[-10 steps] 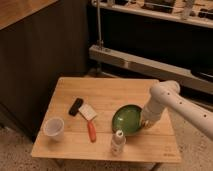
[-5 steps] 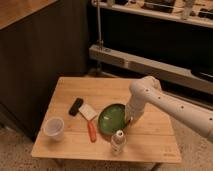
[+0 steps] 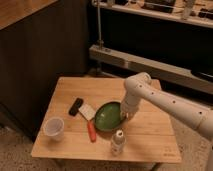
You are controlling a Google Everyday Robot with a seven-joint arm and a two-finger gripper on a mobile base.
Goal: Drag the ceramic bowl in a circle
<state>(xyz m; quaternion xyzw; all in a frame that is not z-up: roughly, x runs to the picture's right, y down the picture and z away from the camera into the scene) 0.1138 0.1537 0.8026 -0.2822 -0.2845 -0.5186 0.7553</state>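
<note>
On the worktop: wooden worktop (image 3: 145,137), light slats, carries every loose item in view.
Ceramic bowl: ceramic bowl (image 3: 107,116), glossy green, darker rim, shallow, sits near the worktop's middle, slightly toward the front edge; looks tipped, its right rim raised under the arm.
Claw: claw (image 3: 125,114) is down at the bowl's right rim, gripping it; arm end hides the tips.
Claw state: closed, gripping the rim.
Arm: white arm (image 3: 165,102) comes in from the right edge of the view, bends at a rounded joint above the bowl, then drops to the rim.
Spatula: tool with pale blade lies just left of the bowl, a separate red object in front of it; touching the bowl's left rim or just beside it, cannot tell which.
Black block: small dark object (image 3: 76,106) left of the pale blade, near it.
Cup: translucent white cup (image 3: 53,128) upright, front-left part of the worktop, well apart from the bowl.
Bottle: small pale bottle (image 3: 117,142) upright, just in front of the bowl, near the front edge.
Background: dark cabinet wall (image 3: 45,55) at left, metal shelf rail (image 3: 150,62) behind the worktop.
</note>
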